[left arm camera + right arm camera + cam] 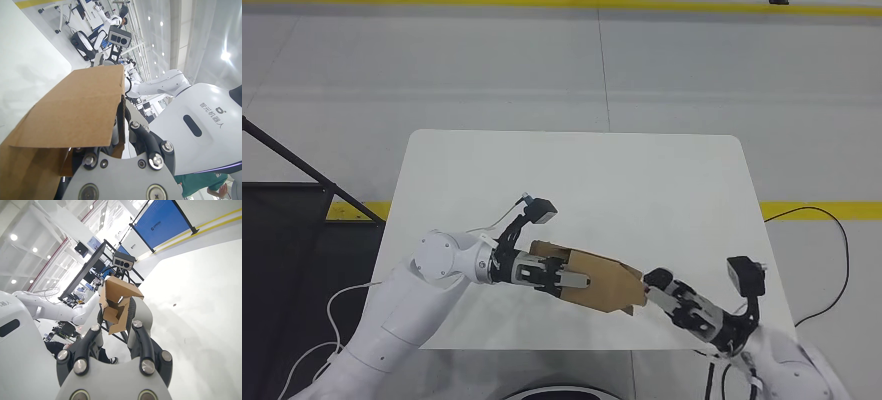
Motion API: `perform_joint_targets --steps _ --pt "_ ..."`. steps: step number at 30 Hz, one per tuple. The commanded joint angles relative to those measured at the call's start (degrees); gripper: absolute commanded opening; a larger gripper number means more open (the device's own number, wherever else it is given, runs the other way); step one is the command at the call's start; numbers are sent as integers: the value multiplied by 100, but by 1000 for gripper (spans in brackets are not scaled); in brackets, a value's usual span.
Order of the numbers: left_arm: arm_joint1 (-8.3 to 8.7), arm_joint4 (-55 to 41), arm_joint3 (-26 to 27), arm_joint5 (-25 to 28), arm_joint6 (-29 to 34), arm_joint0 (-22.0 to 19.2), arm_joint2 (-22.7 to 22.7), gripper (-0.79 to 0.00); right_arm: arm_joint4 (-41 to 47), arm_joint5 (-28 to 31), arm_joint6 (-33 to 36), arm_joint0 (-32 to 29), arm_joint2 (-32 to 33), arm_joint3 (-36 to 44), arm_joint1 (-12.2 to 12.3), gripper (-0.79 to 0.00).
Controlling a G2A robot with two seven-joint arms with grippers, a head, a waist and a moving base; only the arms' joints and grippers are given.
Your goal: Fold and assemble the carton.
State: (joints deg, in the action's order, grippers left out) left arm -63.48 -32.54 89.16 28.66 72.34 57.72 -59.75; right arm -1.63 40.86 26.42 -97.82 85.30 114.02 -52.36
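Observation:
A brown cardboard carton (599, 281) hangs partly unfolded over the front part of the white table (642, 180), held by my left arm. My left gripper (557, 279) is shut on its left end. In the left wrist view a carton wall (75, 113) runs between the left gripper's (122, 119) fingers (132, 113), and one finger is hidden behind the cardboard. My right gripper (647, 288) is part open at the right end. In the right wrist view its fingers (137, 308) straddle the carton's (118, 294) open end, where loose flaps fold inward.
The table's front edge (642, 348) lies just below the carton. A black stand (287, 155) slants off the table's left side. A cable (834, 250) loops on the floor to the right. A small speck (174, 304) lies on the tabletop.

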Motion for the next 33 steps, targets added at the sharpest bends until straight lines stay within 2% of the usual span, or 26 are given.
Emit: perform_joint_targets --steps 1,16,33 --pt "-1 -3 -3 11 9 0 0 -785 1 -103 14 21 -24 9 -6 -437" --pt "-3 -13 12 25 22 2 -13 -785 403 -558 736 565 -381 -349 -33 -459" --pt "-9 -37 -37 16 56 -20 -13 -785 1359 -248 1575 1189 -764 -791 -65 -477"
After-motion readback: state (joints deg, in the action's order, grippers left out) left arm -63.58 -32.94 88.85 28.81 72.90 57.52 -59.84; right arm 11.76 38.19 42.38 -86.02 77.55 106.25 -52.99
